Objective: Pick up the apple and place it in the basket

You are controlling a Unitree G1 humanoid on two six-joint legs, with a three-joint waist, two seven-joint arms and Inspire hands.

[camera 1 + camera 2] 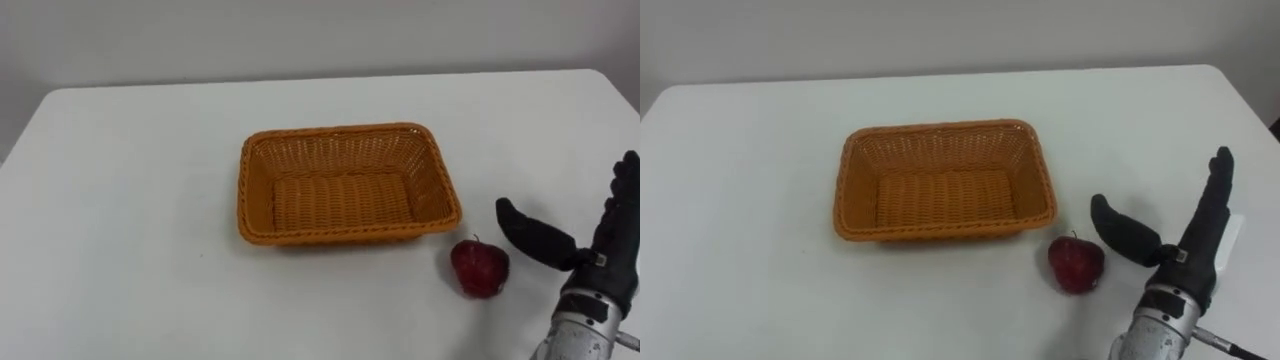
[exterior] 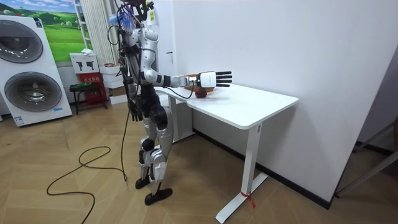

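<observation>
The right hand point(image 1: 603, 252) hovers open, thumb spread, just beside the red apple point(image 1: 479, 267), which sits on the white table point(image 1: 120, 200) near the wicker basket point(image 1: 340, 132). A glancing touch could roll it off.

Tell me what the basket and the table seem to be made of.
The basket looks like woven wicker or plastic rattan, orange-brown and matte, given the fine weave and braided rim. The table has a smooth white top, likely laminate or painted board, faintly glossy.
</observation>
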